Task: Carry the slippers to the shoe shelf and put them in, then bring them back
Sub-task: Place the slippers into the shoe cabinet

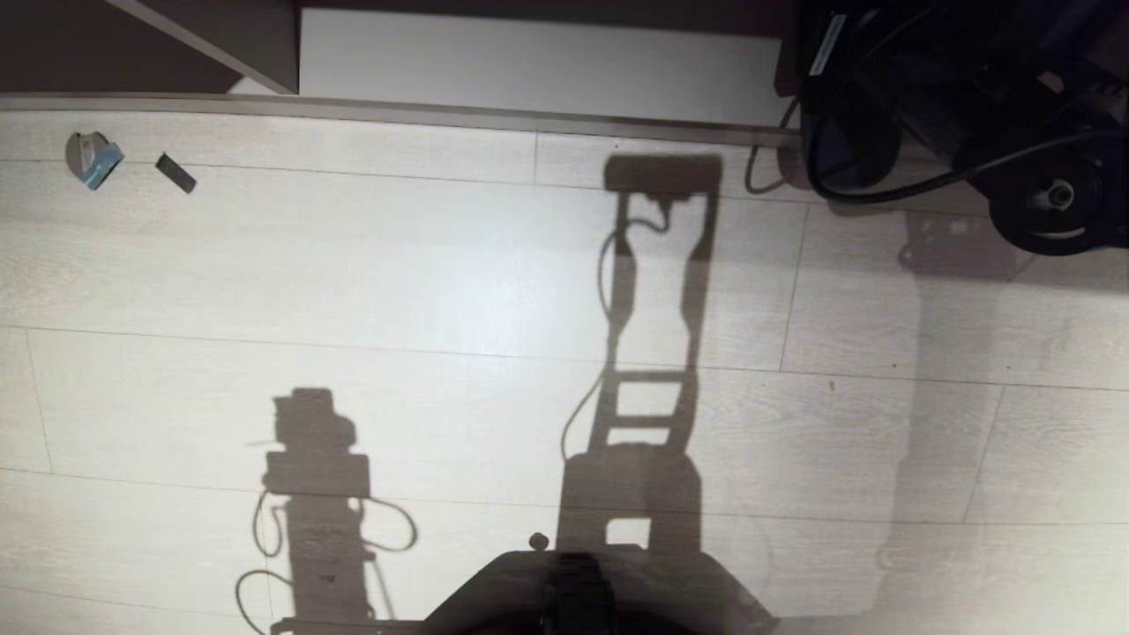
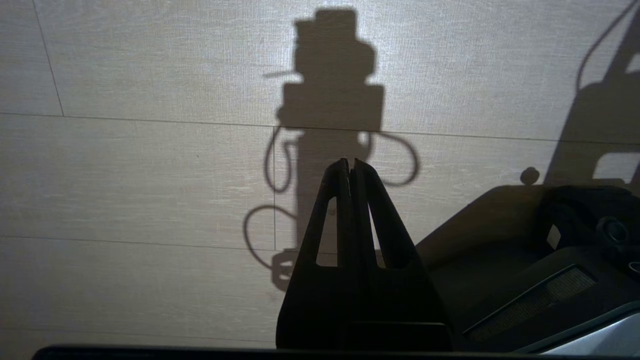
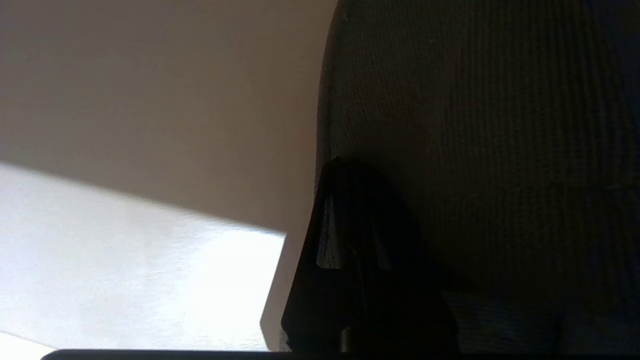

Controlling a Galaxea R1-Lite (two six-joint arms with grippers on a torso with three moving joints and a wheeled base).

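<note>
The shoe shelf (image 1: 529,70) lies at the far edge of the floor, showing its pale base board and a taupe divider panel (image 1: 238,44). My right arm (image 1: 970,88) reaches over its right end as a dark mass. In the right wrist view the right gripper (image 3: 345,165) is shut, its tips buried in the dark woven fabric of the slippers (image 3: 475,125), which fills that side. Beside it I see the shelf's bright base board (image 3: 125,280) and a taupe panel (image 3: 175,100). The left gripper (image 2: 350,162) is shut and empty, parked above the floor.
Pale wood-plank floor (image 1: 397,291) stretches in front of the shelf. A grey scrap with blue tape (image 1: 93,159) and a small dark strip (image 1: 176,173) lie at the far left. A black cable (image 1: 882,190) hangs from the right arm. My base (image 1: 573,591) is at the near edge.
</note>
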